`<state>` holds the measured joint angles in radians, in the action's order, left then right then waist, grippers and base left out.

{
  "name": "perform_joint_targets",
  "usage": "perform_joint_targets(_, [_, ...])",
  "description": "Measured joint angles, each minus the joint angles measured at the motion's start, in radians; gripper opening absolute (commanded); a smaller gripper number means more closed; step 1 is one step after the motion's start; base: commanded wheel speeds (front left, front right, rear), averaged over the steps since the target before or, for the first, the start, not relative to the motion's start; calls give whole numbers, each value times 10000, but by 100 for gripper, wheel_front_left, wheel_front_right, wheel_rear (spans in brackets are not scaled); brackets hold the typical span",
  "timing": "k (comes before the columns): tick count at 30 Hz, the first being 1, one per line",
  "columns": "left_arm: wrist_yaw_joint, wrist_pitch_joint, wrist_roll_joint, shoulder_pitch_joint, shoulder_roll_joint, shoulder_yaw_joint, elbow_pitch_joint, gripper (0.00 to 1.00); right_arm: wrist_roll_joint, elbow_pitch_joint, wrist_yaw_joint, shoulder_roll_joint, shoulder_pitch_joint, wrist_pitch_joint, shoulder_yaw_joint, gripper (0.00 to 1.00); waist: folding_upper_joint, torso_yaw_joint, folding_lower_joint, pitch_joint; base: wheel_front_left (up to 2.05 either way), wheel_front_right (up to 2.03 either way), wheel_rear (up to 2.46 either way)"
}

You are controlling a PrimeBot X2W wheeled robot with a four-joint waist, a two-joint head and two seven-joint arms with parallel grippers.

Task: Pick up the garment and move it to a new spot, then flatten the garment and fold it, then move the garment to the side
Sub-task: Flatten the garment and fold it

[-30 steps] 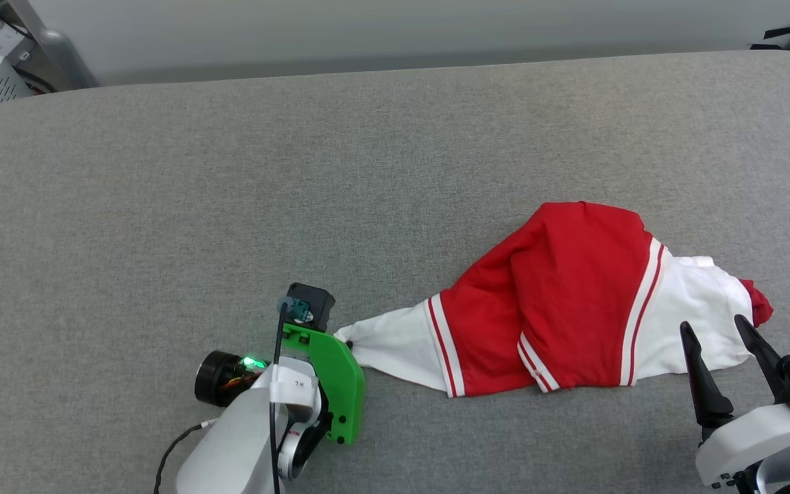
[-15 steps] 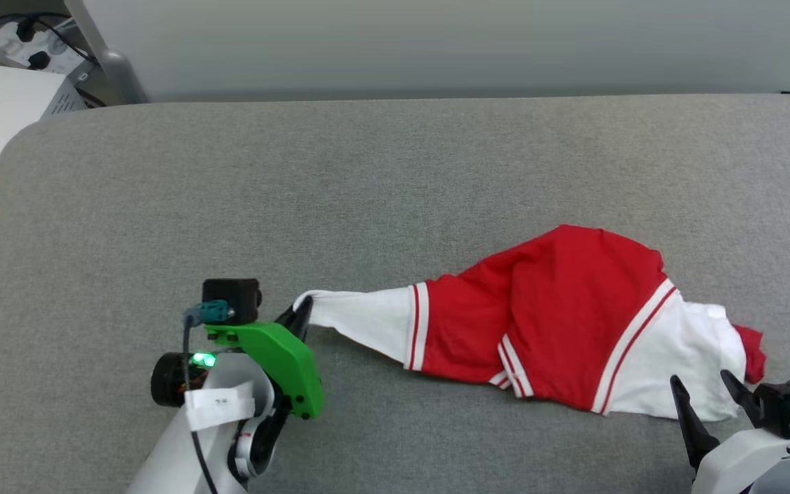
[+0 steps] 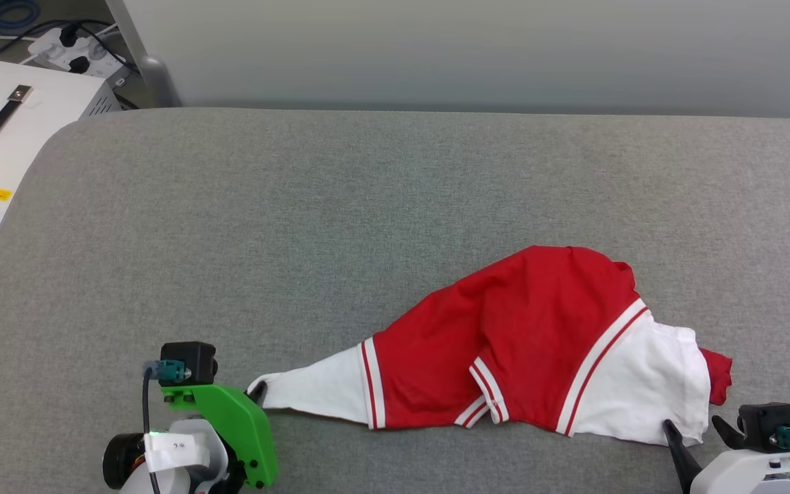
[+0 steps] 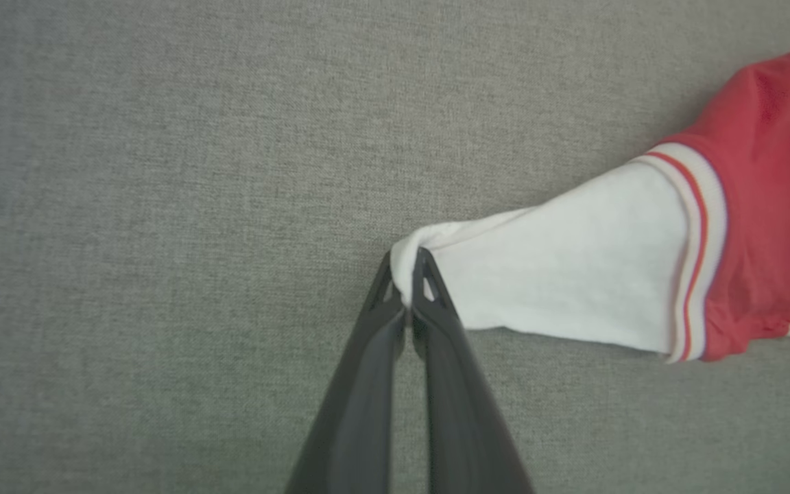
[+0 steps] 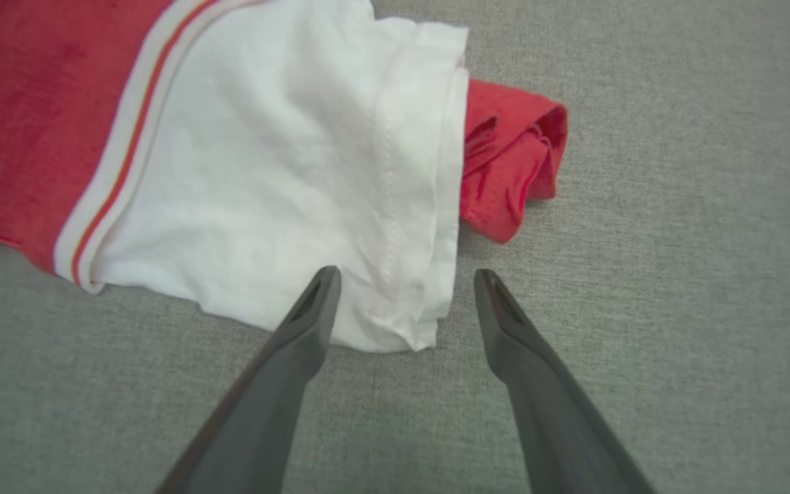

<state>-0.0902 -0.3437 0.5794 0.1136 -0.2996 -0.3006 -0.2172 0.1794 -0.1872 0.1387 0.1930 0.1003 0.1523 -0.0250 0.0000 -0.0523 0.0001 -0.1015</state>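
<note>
At left jaws, lower left of head view: clenched on a thin pinch of sleeve tip [image 4: 450, 254] of the garment [image 3: 505, 343]; at right jaws, lower right: spread wide, straddling the other sleeve's hem corner [image 5: 395, 315], gripping nothing; beyond, bunched across lower right of grey tabletop [image 3: 299, 226]; likely to slip from so small a bite under pull; with one end held, risk of dragging and twisting.
</note>
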Motion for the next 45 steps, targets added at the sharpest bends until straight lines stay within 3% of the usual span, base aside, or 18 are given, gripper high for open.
perform_joint_targets(2, [-10, 23, 4, 1, 48, -75, -58, 3, 8, -2, 0, 0, 0, 42, -8, 100, 1, -1, 0, 6, 0, 0, 0])
perform_joint_targets(3, [-4, 121, 0, 1, 73, -125, -79, 65, 19, 6, 0, 4, 1, 121, -21, 100, 0, -2, 0, 7, 0, 0, 0])
perform_joint_targets(4, [-4, 228, -31, 6, 82, -153, -98, 100, 29, 19, 0, 10, 1, 182, -31, 100, 0, -2, 0, 8, 0, 0, 0])
perform_joint_targets(18, [81, 1440, -383, 244, 263, -222, -213, 100, 819, 416, 0, -38, -9, 2132, -443, 100, 0, -375, 0, -97, 0, 0, 0])
perform_joint_targets(19, [81, 1515, -399, 262, 270, -215, -205, 100, 832, 433, -4, -61, -14, 2265, -476, 49, 0, -420, 0, -120, 0, 0, 0])
perform_joint_targets(20, [82, 1588, -418, 282, 274, -221, -205, 100, 832, 470, -19, -61, -19, 2324, -481, 18, 0, -462, -1, -147, 0, 0, 0])
perform_joint_targets(21, [82, 1593, -418, 301, 276, -222, -207, 100, 834, 499, -59, -71, -33, 2337, -493, 0, 0, -492, -1, -173, 0, 0, 0])
perform_joint_targets(29, [82, 1808, -416, 324, 276, -211, -355, 100, 1248, 982, -73, -65, -16, 2663, -640, 0, 0, -500, -1, -216, 0, 0, 0])
perform_joint_targets(38, [86, 1946, -416, 321, 332, -337, -481, 100, 1870, 2322, -73, 1037, 135, 3835, -1902, 0, 0, -222, -1, 18, 0, 0, 0])
perform_joint_targets(45, [198, 2021, -416, 326, 414, -518, -596, 100, 1825, 2311, -73, 1586, 218, 4786, -2761, 0, 0, -314, -1, -50, 0, 0, 0])
